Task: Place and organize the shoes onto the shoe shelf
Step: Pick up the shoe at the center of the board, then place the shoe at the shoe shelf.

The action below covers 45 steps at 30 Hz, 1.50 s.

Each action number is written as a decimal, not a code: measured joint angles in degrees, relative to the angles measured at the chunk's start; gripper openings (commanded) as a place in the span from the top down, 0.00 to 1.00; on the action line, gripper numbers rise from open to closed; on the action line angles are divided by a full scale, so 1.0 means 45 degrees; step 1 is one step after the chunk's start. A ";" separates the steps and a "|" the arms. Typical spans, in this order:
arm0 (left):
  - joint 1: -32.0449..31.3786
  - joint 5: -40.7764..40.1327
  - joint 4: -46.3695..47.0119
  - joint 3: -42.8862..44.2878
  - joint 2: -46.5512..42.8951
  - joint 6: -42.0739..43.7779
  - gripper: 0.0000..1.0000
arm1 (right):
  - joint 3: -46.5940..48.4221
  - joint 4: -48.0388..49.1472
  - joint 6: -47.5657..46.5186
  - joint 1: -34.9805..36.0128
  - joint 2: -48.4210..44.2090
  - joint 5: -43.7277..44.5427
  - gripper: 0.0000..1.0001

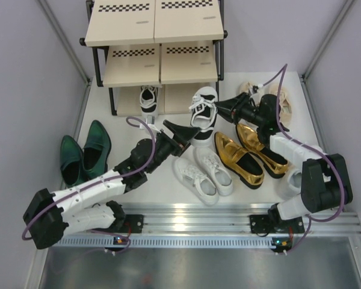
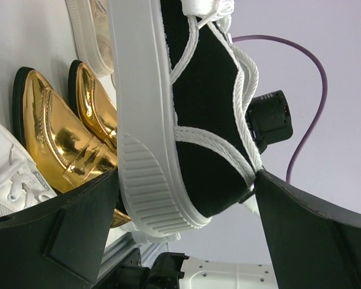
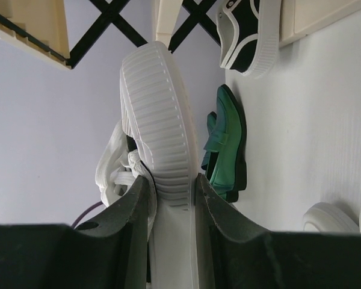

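One black-and-white sneaker (image 1: 203,108) is held off the floor in front of the shoe shelf (image 1: 126,69). My right gripper (image 1: 224,107) is shut on its white sole, seen edge-on in the right wrist view (image 3: 156,120) between the fingers (image 3: 173,186). My left gripper (image 1: 186,133) is open, with the sneaker's heel (image 2: 198,120) between its wide-spread fingers (image 2: 187,174). The other black-and-white sneaker (image 1: 148,99) stands on the shelf's lowest board and also shows in the right wrist view (image 3: 249,36).
Gold loafers (image 1: 246,155) and white lace-ups (image 1: 203,171) lie mid-floor. Green loafers (image 1: 84,150) lie at the left, beige sneakers (image 1: 280,96) at the back right. A chunky white sneaker (image 1: 292,180) sits by the right arm's base. Walls close both sides.
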 measured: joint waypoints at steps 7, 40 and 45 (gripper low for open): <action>-0.0010 -0.0015 0.0330 0.0000 0.0432 -0.0306 0.15 | -0.0277 0.0029 0.0087 0.0146 0.0000 0.0199 1.00; 0.2351 -0.2040 -1.2284 0.1141 -0.7067 0.4784 1.00 | 0.1035 -0.5911 -1.3095 -0.1647 -0.2050 -0.3735 0.01; 0.2628 -0.2166 -1.3338 0.1224 -0.6125 0.4843 1.00 | 0.1030 -0.6989 -1.4285 -0.1778 -0.2069 -0.3842 0.01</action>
